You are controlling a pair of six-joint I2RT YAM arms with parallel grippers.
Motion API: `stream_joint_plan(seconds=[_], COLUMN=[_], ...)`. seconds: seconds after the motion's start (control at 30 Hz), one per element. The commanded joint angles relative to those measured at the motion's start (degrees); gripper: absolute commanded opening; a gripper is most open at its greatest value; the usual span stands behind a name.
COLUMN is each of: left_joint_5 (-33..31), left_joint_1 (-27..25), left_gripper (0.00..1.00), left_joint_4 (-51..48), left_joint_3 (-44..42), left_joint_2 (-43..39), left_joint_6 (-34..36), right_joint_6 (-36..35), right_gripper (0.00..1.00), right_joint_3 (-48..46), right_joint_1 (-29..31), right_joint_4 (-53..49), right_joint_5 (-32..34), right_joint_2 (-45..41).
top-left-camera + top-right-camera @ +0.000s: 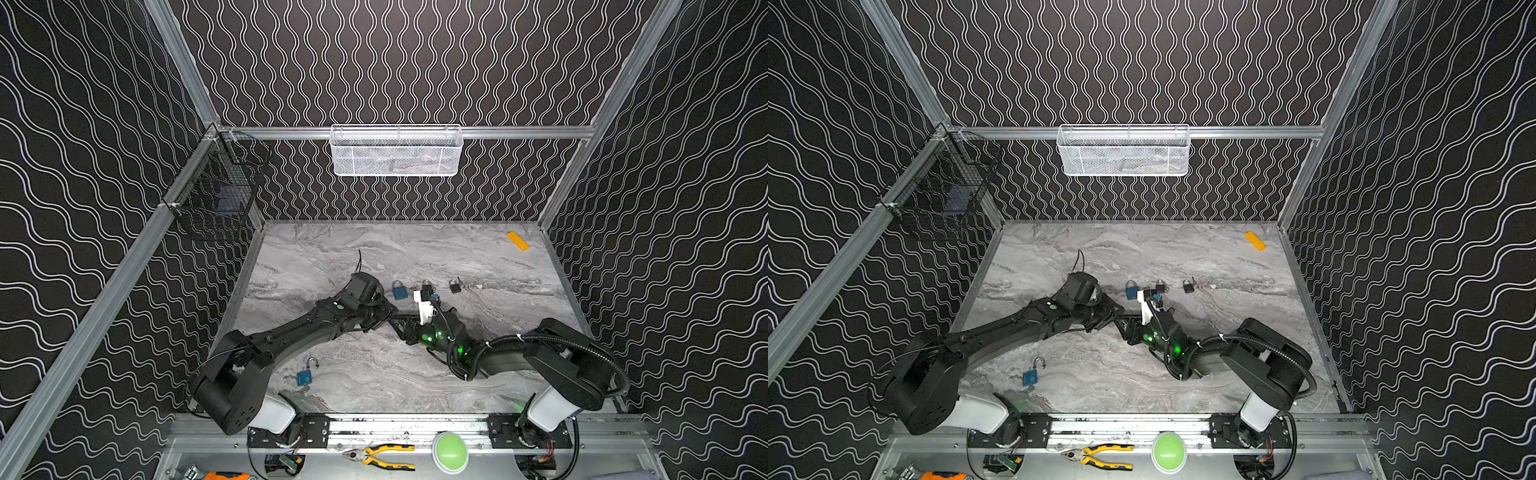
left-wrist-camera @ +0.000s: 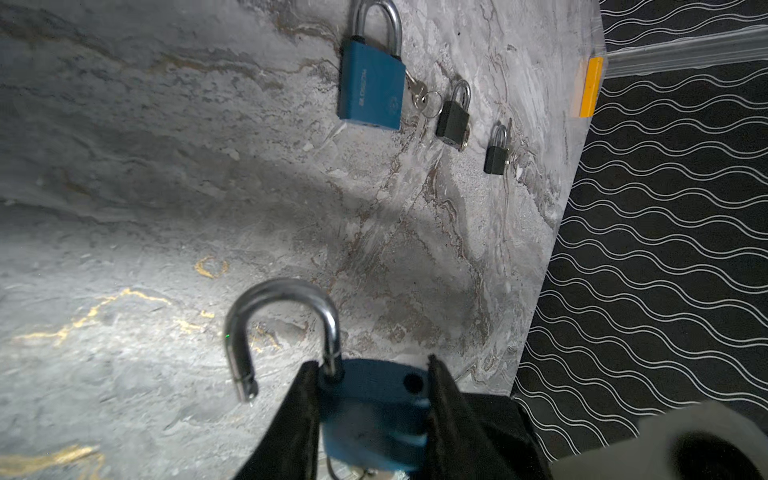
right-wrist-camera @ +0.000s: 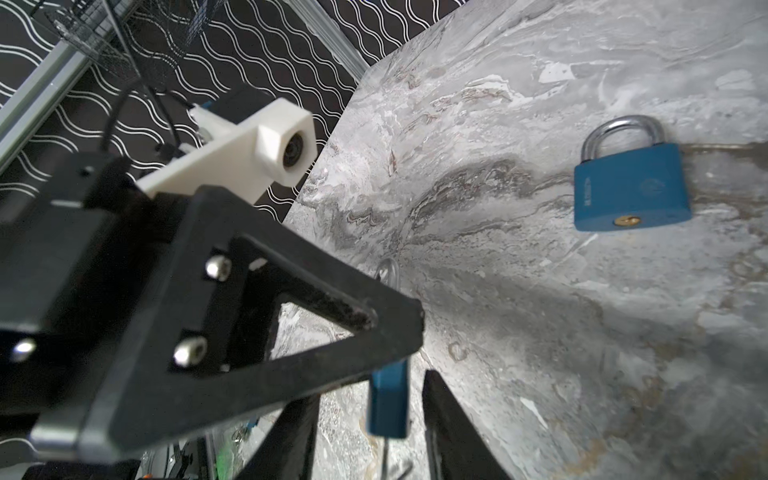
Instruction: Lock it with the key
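Observation:
My left gripper [image 2: 371, 365] is shut on the body of a blue padlock [image 2: 370, 409], one finger on each side. Its steel shackle [image 2: 282, 316] stands swung open, the free end clear of the body. The two grippers meet above the middle of the table in both top views, the left gripper [image 1: 383, 318] facing my right gripper [image 1: 400, 326]. In the right wrist view the held padlock [image 3: 388, 403] shows edge-on between the open fingers of my right gripper [image 3: 372, 395], with a gap on each side. A thin ring hangs under the lock; the key itself is hidden.
A shut blue padlock [image 1: 400, 290] with keys and two small black padlocks [image 1: 427, 286] [image 1: 455, 286] lie in a row behind the grippers. Another blue padlock [image 1: 305, 374], shackle open, lies by the left arm. An orange block [image 1: 518, 241] sits back right. White basket [image 1: 397, 151] and black wire basket [image 1: 216, 191] hang on the walls.

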Motion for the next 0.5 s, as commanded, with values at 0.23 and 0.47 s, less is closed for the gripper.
stream_joint_plan(seconds=[0.23,0.47], left_joint_5=[1.87,2.45], left_joint_1=[0.69,0.88], left_gripper=[0.22,0.21], left_joint_4=[4.27,5.17], left_joint_3=[-1.23,-1.89], left_joint_2=[-1.24,-1.50], left_joint_6=[-1.22,-1.36], right_joint_6=[-0.36,-1.27], right_gripper=[0.34,0.31], right_joint_3=[1.41,2.03], right_joint_1=[0.55,0.65], right_joint_4=[3.51,3.34], right_joint_5=[0.15,0.87], right_joint_2=[3.05,3.13])
